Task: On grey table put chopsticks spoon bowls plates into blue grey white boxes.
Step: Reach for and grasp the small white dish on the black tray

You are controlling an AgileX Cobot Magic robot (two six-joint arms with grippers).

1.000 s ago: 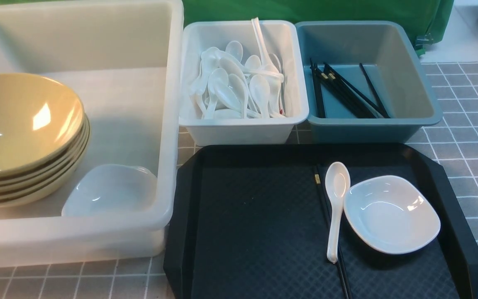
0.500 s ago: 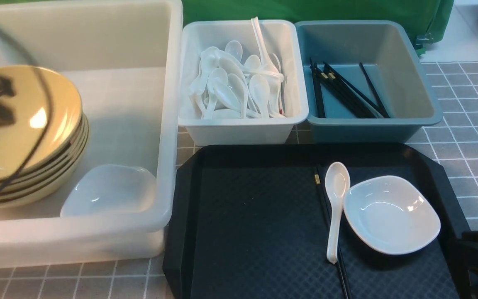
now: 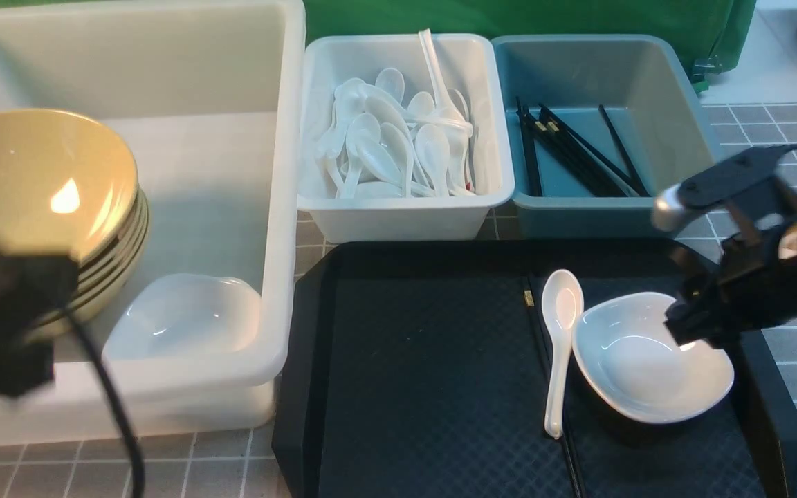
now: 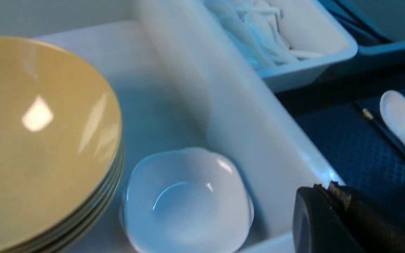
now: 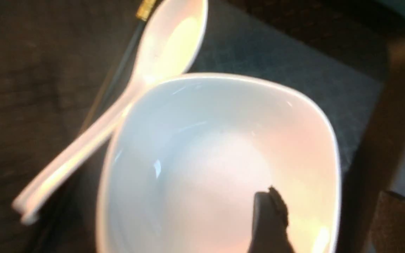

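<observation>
My right gripper (image 3: 685,330) is open over the white plate (image 3: 634,373) on the black tray. One finger (image 5: 269,214) is inside the plate and the other is outside its right rim. A white spoon (image 3: 561,325) lies against the plate's left side, over black chopsticks (image 3: 529,299). My left gripper (image 4: 329,187) is shut and empty, at the near edge of the large white box (image 3: 288,138). That box holds stacked tan bowls (image 3: 39,180) and another white plate (image 3: 184,315).
Behind the black tray (image 3: 405,360) stand a small white box (image 3: 405,214) with several spoons and a blue-grey box (image 3: 606,221) with chopsticks (image 3: 571,155). The grey table (image 3: 786,228) shows to the right. My left arm's cable hangs over the large box's front wall.
My right arm has come in from the lower right edge to the plate, and its jaws have opened. My left arm has drawn back from over the bowls to the near left corner.
</observation>
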